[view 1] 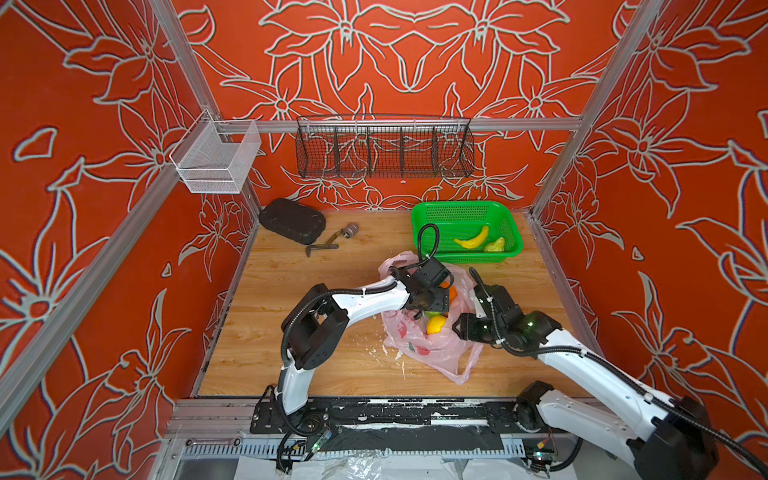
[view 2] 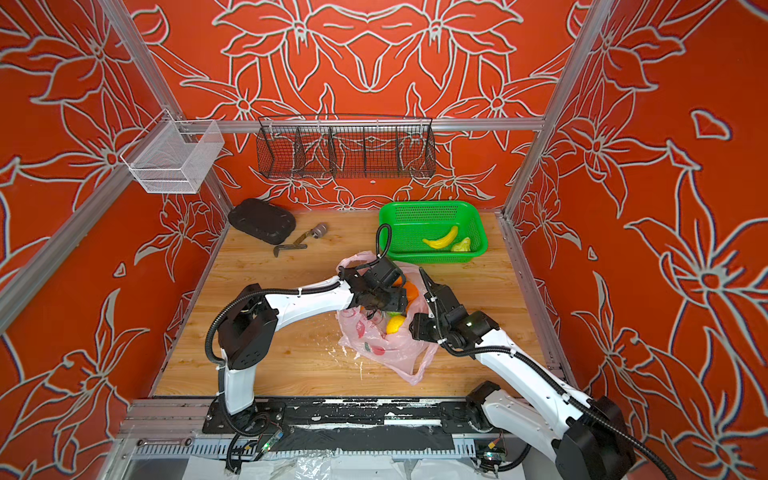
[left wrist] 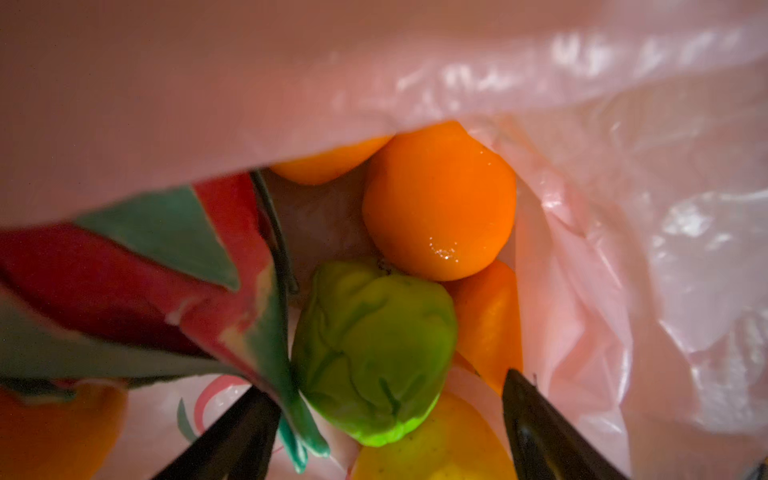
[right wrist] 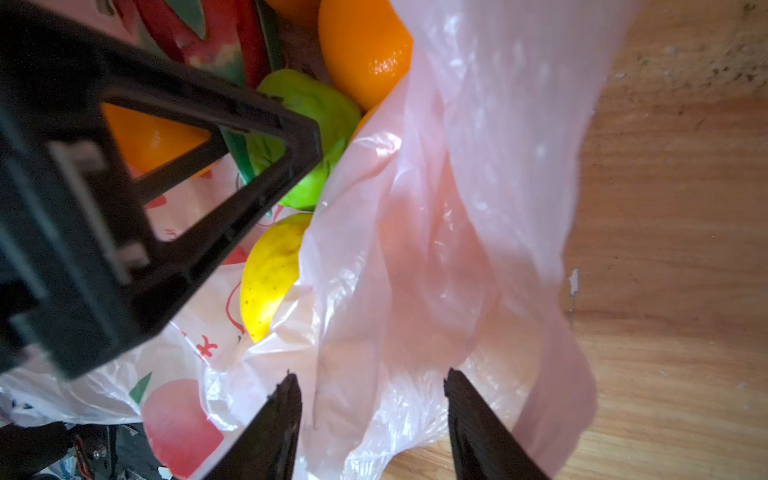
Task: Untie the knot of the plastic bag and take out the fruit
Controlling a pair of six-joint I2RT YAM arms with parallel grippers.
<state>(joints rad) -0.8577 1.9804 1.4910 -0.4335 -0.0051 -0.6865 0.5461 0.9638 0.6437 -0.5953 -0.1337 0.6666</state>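
Note:
The pale pink plastic bag (view 1: 432, 353) lies mid-table with its mouth open; the knot is out of view. Inside lie several orange (left wrist: 440, 199) fruits, a green fruit (left wrist: 374, 349), a yellow one (left wrist: 436, 453) and a red-and-green dragon fruit (left wrist: 124, 282). My left gripper (left wrist: 388, 386) reaches into the bag, open, its fingers either side of the green fruit. My right gripper (right wrist: 372, 376) is open at the bag's right rim, with loose pink plastic between its fingers. In both top views the left gripper (view 1: 432, 309) (view 2: 384, 307) hides most of the fruit.
A green basket (view 1: 419, 224) behind the bag holds a banana (view 1: 471, 241) and a yellow-green fruit (view 1: 494, 245). A black tray (view 1: 293, 220) and a metal tool (view 1: 332, 243) lie at the back left. A wire rack (view 1: 384, 151) and a white mesh basket (view 1: 216, 160) hang above.

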